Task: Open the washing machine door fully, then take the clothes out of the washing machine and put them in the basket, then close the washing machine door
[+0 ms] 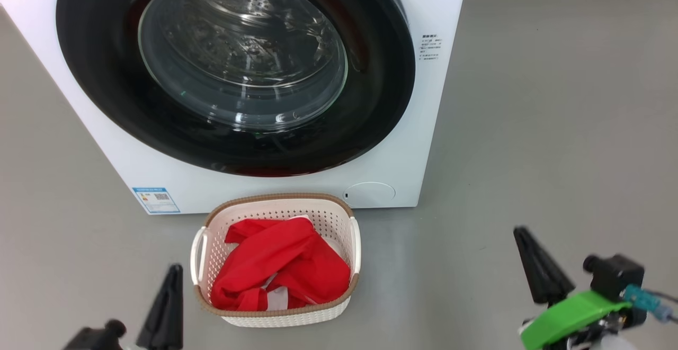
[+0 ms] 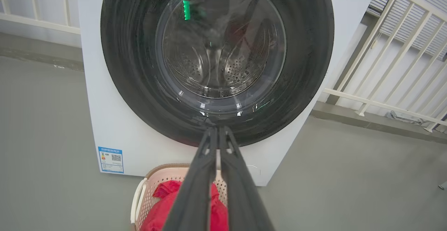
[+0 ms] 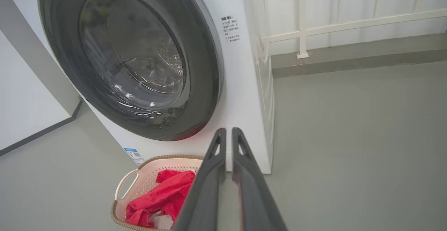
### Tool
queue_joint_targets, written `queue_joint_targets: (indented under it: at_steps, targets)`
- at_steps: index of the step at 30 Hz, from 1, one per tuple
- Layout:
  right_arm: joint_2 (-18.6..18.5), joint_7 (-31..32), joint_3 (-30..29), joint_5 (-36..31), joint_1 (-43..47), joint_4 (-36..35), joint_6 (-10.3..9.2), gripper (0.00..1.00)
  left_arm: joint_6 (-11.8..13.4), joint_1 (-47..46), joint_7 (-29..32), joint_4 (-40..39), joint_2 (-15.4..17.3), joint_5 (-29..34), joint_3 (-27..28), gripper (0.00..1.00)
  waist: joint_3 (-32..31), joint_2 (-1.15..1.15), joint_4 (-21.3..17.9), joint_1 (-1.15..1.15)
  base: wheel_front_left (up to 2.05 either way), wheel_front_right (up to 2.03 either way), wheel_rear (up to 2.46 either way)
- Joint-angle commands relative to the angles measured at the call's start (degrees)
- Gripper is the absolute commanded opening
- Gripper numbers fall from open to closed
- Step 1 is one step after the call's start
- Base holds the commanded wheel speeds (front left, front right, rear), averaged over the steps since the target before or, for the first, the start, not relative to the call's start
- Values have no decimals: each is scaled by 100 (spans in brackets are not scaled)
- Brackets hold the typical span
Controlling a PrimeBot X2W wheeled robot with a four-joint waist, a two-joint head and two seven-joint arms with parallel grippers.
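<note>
white railing [image 3: 302, 14] beside washing machine [image 3: 241, 84], wrist views

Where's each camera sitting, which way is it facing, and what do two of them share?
Head view: on the head, looking down at the washing machine and basket; left claw and right claw at the lower corners.
Left wrist view: on the left wrist, squarely facing the washing machine door; left claw shut.
Right wrist view: on the right wrist, facing it obliquely; right claw shut.
Shared: all see the clothes in the basket.
</note>
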Motion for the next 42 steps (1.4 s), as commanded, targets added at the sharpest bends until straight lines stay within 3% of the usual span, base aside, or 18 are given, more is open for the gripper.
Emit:
queue_joint_targets:
  at_steps: [1,7,12,42]
  targets:
    - [-8,12,-18,55,-24,-50,0,0,0,-26,11,-41,18,-57,12,0,0,0,-1,0,0,0,0]
    - [36,113,-82,373,-6,-78,-1,0,1,-48,95,-20,17,-395,62,0,-21,0,-10,13,0,0,0]
    - [72,196,-136,637,-2,-87,-1,0,1,-81,166,16,16,-675,103,0,-15,0,-18,1,0,0,0]
    - [290,684,-462,2163,34,-172,-4,0,-6,-251,595,180,-15,-2275,370,0,-45,0,-60,0,0,0,0]
